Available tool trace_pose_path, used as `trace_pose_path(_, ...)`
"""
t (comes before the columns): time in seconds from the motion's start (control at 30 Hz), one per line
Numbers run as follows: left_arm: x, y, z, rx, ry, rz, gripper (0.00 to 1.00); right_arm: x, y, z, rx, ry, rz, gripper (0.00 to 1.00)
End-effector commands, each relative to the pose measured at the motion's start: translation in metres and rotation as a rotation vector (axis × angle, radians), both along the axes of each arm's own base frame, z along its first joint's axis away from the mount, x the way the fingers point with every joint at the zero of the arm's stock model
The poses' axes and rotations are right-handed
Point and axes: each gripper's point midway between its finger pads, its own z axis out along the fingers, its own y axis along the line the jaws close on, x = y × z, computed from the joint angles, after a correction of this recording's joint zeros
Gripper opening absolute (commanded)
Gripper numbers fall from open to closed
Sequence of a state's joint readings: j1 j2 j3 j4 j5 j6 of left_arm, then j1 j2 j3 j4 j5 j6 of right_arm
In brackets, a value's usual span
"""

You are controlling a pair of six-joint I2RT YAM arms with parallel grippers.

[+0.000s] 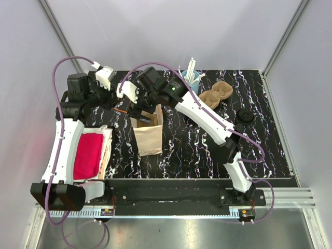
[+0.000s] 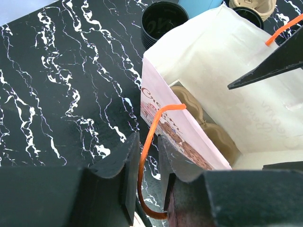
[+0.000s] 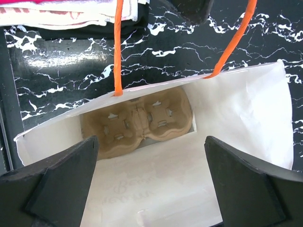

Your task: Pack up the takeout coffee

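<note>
seemingly left claw [image 2: 147, 142] slightly open around bag handle [image 2: 165, 108] — right claw [image 3: 150, 142] spread

Bag [image 1: 148, 136]: a dark printed logo sits low on its front face, too small to read from above.
From the left wrist, the logo [image 2: 163, 124] on the bag's outer side is brown script starting with a large "C". The rest is too skewed to read.
From the right wrist, faint lettering [image 3: 125, 190] shows through the bag's inner wall. It is pale and illegible.

Bright, even overhead light, soft shadows; wrist views blur close up.
</note>
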State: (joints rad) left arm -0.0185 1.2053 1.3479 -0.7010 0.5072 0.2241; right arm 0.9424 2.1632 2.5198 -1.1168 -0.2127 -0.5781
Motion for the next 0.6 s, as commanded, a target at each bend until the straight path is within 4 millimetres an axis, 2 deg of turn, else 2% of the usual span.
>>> trace_pose_path(0.0, 0.000, -0.004, 0.019, -0.020, -0.073, -0.022, 0.26, -0.006, -0.003, 0.029, 0.057, -0.024, 0.011, 1.00)
trace_pose_path(0.1, 0.000, -0.003, 0.021, -0.018, -0.075, -0.022, 0.27, -0.005, -0.004, 0.047, 0.096, -0.054, 0.005, 1.00)
trace_pose_path(0.13, -0.001, -0.003, 0.021, -0.016, -0.076, -0.023, 0.27, -0.007, -0.005, 0.060, 0.122, -0.070, 0.006, 1.00)
trace_pose_path(0.33, -0.002, -0.007, 0.028, -0.025, -0.076, -0.046, 0.47, -0.008, -0.017, 0.116, 0.226, -0.176, -0.012, 1.00)
trace_pose_path(0.5, -0.003, -0.010, 0.036, -0.038, -0.082, -0.065, 0.65, -0.011, -0.033, 0.150, 0.273, -0.258, -0.036, 1.00)
trace_pose_path(0.57, -0.004, -0.012, 0.040, -0.041, -0.086, -0.072, 0.69, -0.013, -0.038, 0.158, 0.281, -0.279, -0.038, 1.00)
